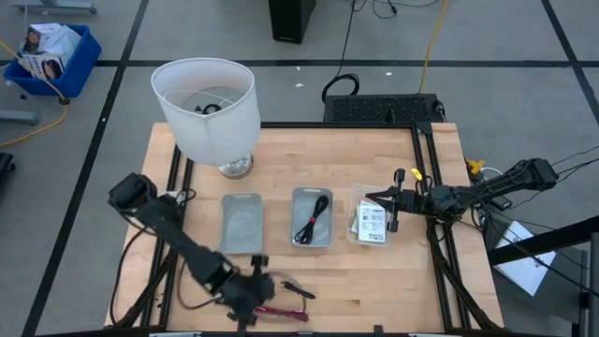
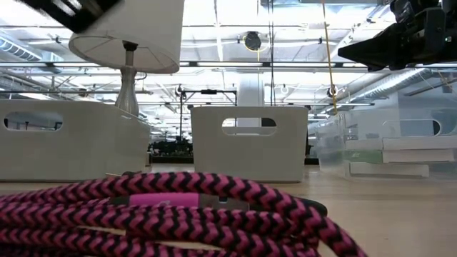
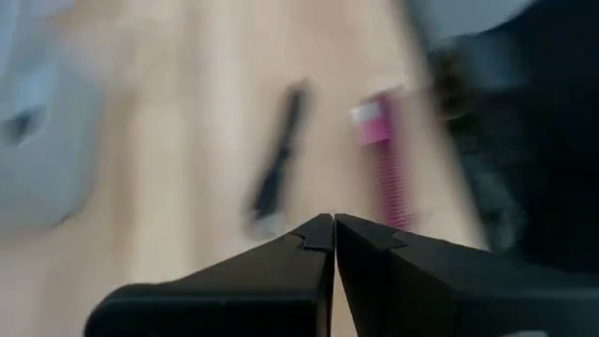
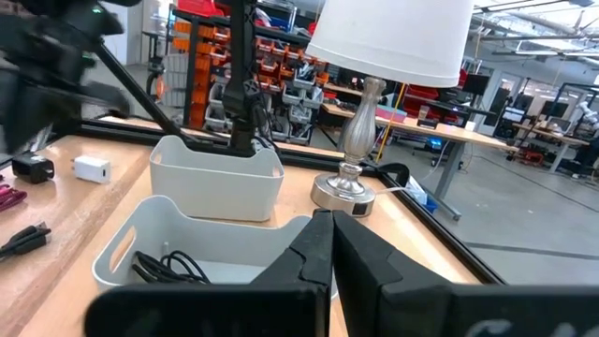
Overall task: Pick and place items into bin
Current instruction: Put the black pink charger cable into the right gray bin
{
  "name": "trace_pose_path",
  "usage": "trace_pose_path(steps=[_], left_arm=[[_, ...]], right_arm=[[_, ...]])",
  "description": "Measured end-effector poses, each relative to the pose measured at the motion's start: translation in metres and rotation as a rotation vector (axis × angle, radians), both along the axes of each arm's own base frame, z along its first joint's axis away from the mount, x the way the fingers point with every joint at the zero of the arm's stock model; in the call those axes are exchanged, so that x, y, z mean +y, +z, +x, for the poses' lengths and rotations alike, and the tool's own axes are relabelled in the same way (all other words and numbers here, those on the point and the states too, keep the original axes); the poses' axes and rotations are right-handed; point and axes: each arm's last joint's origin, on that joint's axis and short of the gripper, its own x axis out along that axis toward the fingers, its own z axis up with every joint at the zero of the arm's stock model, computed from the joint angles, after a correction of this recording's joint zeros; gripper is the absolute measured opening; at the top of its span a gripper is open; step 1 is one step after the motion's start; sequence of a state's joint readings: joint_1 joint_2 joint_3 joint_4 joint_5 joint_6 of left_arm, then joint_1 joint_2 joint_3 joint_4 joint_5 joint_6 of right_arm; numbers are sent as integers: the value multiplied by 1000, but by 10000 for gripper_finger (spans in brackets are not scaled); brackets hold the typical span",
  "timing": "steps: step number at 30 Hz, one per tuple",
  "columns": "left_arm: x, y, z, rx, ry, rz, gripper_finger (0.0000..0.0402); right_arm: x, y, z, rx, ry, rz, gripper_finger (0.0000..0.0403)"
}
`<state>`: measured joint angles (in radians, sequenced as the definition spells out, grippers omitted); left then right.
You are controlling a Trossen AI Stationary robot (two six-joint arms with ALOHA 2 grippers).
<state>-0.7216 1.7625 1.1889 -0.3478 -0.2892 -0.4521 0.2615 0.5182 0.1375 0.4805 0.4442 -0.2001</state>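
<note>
High view: three bins are seen in a row across the table's middle. The left bin (image 1: 241, 223) appears to hold nothing. The middle bin (image 1: 312, 217) holds a black cable (image 1: 312, 223), coiled with its long axis running from the near edge toward the far edge. The right, clear bin (image 1: 369, 217) holds white packets (image 1: 371, 223). The red-magenta cable (image 1: 278, 313) lies at the table's near edge, its long axis parallel to that edge, just beside the left gripper (image 1: 251, 301). A small black piece (image 1: 301, 290) lies near it. The right gripper (image 1: 391, 200) is positioned over the clear bin. A lamp (image 1: 210, 108) stands at the far left.

Low view: the red-magenta cable (image 2: 164, 214) is shown close up as stacked braided loops running across the picture, a detail not resolved from above.

Left wrist view: the left gripper (image 3: 334, 234) is seen with fingers pressed together, above the black piece (image 3: 278, 159) and the magenta cable end (image 3: 384, 154), both elongated away from the camera.

Right wrist view: the right gripper (image 4: 331, 229) is seen with fingers pressed together. A white plug (image 4: 92, 168) is shown on the table, undetected from above.
</note>
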Motion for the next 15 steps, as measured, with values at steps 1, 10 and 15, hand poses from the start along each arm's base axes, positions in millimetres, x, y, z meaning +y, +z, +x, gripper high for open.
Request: trace_pose_path(steps=[1,10,15], left_arm=[[-7,1,-2,-24,-27,-14,21],[-30,-20,-12,42,-19,-81,53],[-40,-30,-9,54,-31,-160,116]], right_arm=[[0,0,0,-1,0,2,4],[0,0,0,-4,0,16,4],[0,0,0,-6,1,26,4]])
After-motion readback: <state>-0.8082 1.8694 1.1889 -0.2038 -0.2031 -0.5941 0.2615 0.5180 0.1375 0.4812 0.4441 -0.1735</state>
